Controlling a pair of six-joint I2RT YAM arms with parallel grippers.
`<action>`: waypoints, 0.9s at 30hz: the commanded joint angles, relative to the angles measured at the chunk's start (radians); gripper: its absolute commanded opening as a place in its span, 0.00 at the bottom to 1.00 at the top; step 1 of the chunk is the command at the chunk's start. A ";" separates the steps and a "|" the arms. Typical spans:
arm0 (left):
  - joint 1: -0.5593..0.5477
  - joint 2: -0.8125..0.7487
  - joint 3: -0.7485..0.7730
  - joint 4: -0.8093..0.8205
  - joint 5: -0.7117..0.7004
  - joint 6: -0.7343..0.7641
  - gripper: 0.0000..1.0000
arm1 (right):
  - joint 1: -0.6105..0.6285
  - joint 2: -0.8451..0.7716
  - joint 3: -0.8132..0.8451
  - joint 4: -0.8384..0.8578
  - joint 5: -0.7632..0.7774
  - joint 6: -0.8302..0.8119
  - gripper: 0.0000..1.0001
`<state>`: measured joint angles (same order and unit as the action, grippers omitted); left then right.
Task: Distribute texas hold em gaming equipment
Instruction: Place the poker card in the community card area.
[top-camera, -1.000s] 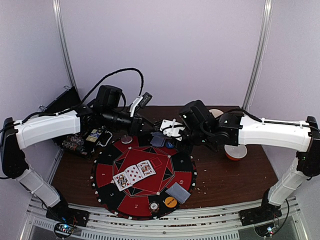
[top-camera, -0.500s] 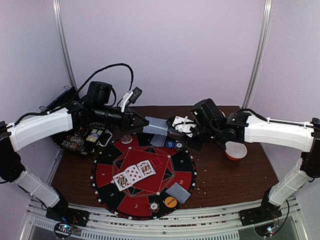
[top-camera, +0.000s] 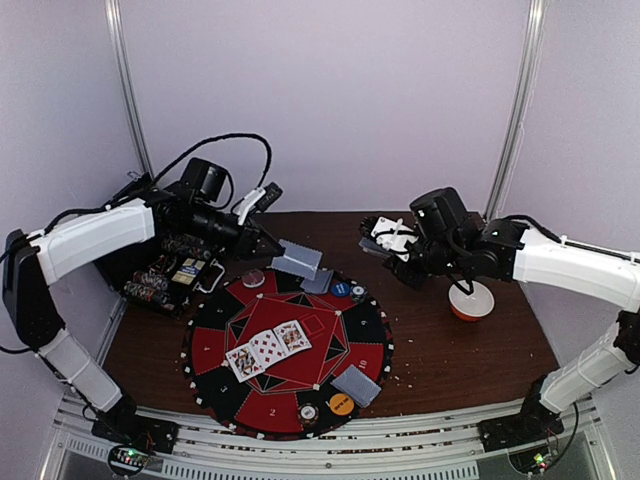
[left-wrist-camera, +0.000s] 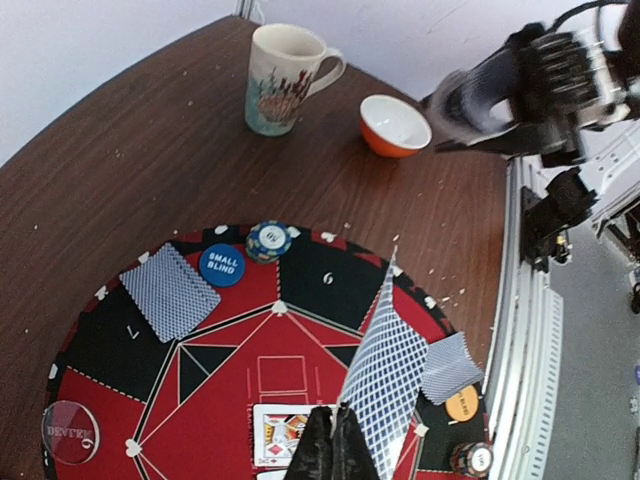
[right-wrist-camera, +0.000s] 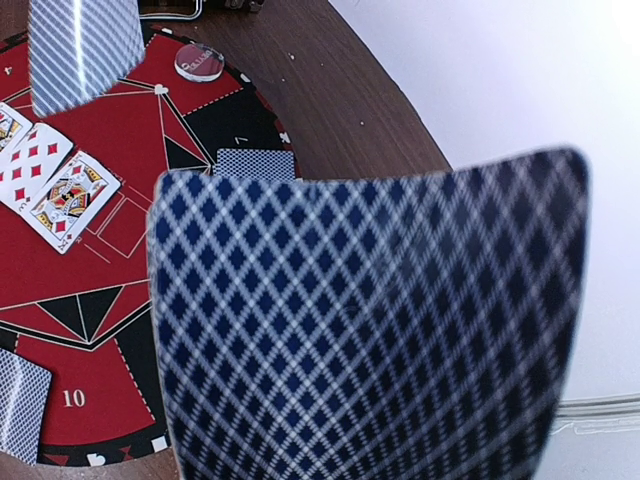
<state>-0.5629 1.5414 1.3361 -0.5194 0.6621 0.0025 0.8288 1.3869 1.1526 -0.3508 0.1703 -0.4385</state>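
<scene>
Card (left-wrist-camera: 385, 370) pinched by one edge in closed left tool (left-wrist-camera: 333, 440), hanging over mat (left-wrist-camera: 220, 345). Lower it flat before release, onto empty outlined slot at end of face-up row. Right tool (top-camera: 388, 238), off to side, clamps remaining cards (right-wrist-camera: 360, 320).

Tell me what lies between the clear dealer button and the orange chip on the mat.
The row of face-up cards lies between the dealer button and the orange chip, as the top external view shows.
</scene>
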 joint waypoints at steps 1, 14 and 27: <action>-0.008 0.166 0.084 -0.172 -0.098 0.160 0.00 | -0.005 -0.043 -0.013 -0.005 -0.012 0.006 0.29; -0.179 0.557 0.334 -0.340 -0.171 0.349 0.00 | -0.006 -0.071 -0.021 -0.021 -0.017 -0.003 0.29; -0.221 0.694 0.406 -0.337 -0.398 0.442 0.00 | -0.005 -0.073 -0.021 -0.026 -0.028 0.001 0.29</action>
<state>-0.7731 2.2040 1.7054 -0.8482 0.3714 0.3878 0.8268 1.3365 1.1362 -0.3729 0.1493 -0.4416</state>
